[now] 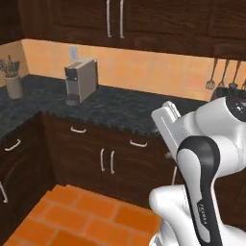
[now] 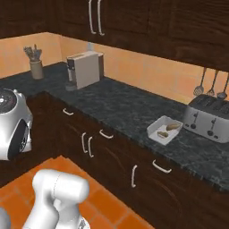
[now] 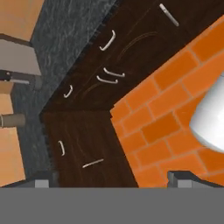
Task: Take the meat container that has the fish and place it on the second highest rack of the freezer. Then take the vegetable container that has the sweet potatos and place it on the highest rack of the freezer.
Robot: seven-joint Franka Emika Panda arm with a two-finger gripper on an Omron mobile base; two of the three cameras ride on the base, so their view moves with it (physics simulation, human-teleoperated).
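Observation:
A white vegetable container (image 2: pixel 164 129) with sweet potatoes lies on the dark counter (image 2: pixel 125 107), just left of the toaster. The meat container with the fish and the freezer are out of view. My gripper (image 3: pixel 113 180) is open, its two fingertips (image 3: pixel 43 180) far apart with nothing between them. It hangs high over the orange tiled floor (image 3: pixel 166 109) and looks down at the corner of the lower cabinets. The arm (image 1: pixel 206 158) is folded up in the lower right of the left base view, well away from the container.
A coffee machine (image 2: pixel 85 69) stands at the back of the counter, and a utensil jar (image 2: pixel 36 66) sits in the left corner. A silver toaster (image 2: pixel 209 117) stands at the right, with ladles (image 2: pixel 210 85) hanging above it. Dark cabinets (image 1: pixel 110 158) run under the counter.

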